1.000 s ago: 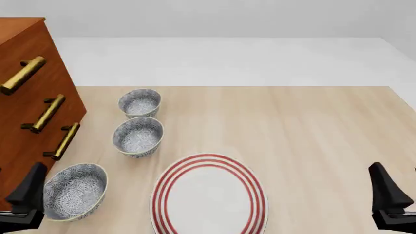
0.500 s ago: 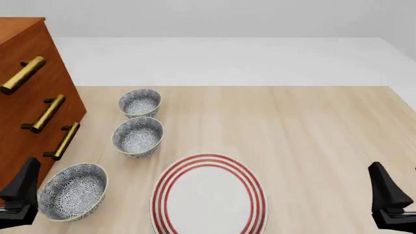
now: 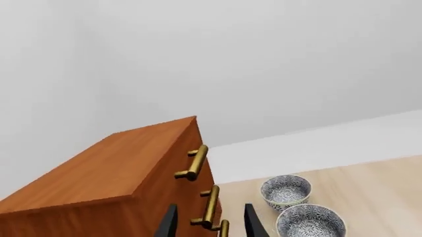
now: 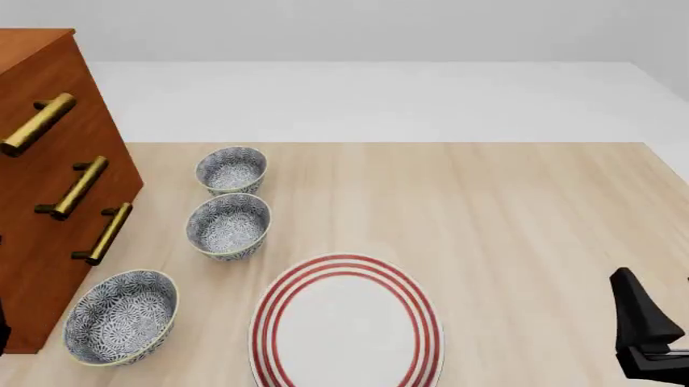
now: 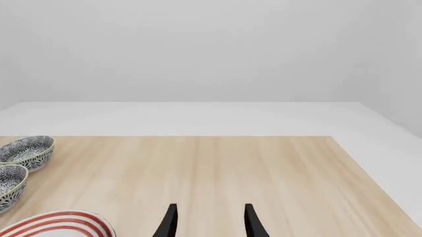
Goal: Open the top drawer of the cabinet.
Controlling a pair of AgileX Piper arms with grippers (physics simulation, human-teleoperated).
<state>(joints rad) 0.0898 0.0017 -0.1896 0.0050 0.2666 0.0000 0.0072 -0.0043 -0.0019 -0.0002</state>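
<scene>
The cabinet (image 4: 27, 258) stands at the table's left edge, reddish-brown, with three brass bar handles on its front. The top drawer (image 4: 60, 81) looks shut, its handle (image 4: 38, 123) uppermost. My left gripper is almost out of the front view at the lower left edge. In the left wrist view it (image 3: 209, 224) is open and empty, short of the cabinet (image 3: 105, 168), with the top handle (image 3: 193, 162) beyond the fingertips. My right gripper (image 4: 646, 330) is open and empty at the lower right; it also shows in the right wrist view (image 5: 209, 222).
Three patterned bowls lie beside the cabinet: far (image 4: 231, 169), middle (image 4: 228, 226), near (image 4: 119, 316). A red-ringed white plate (image 4: 347, 322) sits at the front centre. The middle handle (image 4: 76, 187) and lowest handle (image 4: 105, 234) lie below the top one.
My left gripper has moved left, sliding out of the front view past the near bowl. The right gripper has not moved.
</scene>
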